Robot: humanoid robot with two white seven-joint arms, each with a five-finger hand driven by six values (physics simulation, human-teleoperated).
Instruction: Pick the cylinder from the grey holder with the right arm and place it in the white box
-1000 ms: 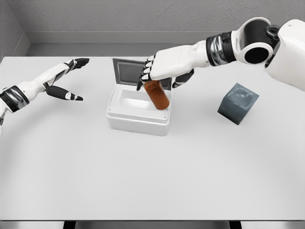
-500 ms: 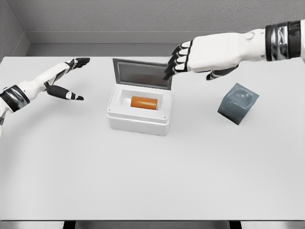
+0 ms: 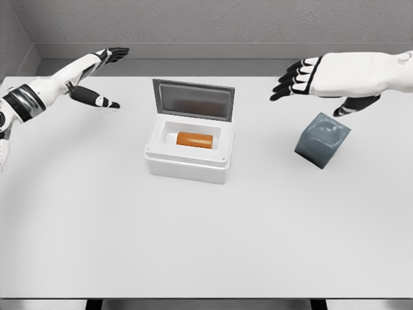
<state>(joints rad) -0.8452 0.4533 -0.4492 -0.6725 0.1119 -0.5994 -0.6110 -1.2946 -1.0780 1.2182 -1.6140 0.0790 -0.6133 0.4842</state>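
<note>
Head view shows one white tabletop [image 3: 193, 245], bare in its near half. Past that, near the middle, sits one white box [image 3: 188, 154] with its grey-lined lid standing open at the box's 12 o'clock edge, and one orange cylinder [image 3: 194, 139] lies on its side inside the box cavity. One grey holder [image 3: 322, 139] stands at the box's 3 o'clock, well apart and now empty.

Half a second ago the right hand [image 3: 335, 77] hovered just beside the lid; it has since pulled away toward 2 o'clock and hangs above the holder, fingers spread and gripping nothing. The left hand [image 3: 97, 74], at the box's 10 o'clock, has lifted a little farther away, fingers open and empty too. The cylinder has not shifted since its release, so the placing looks complete and only the arm's retreat remains.
</note>
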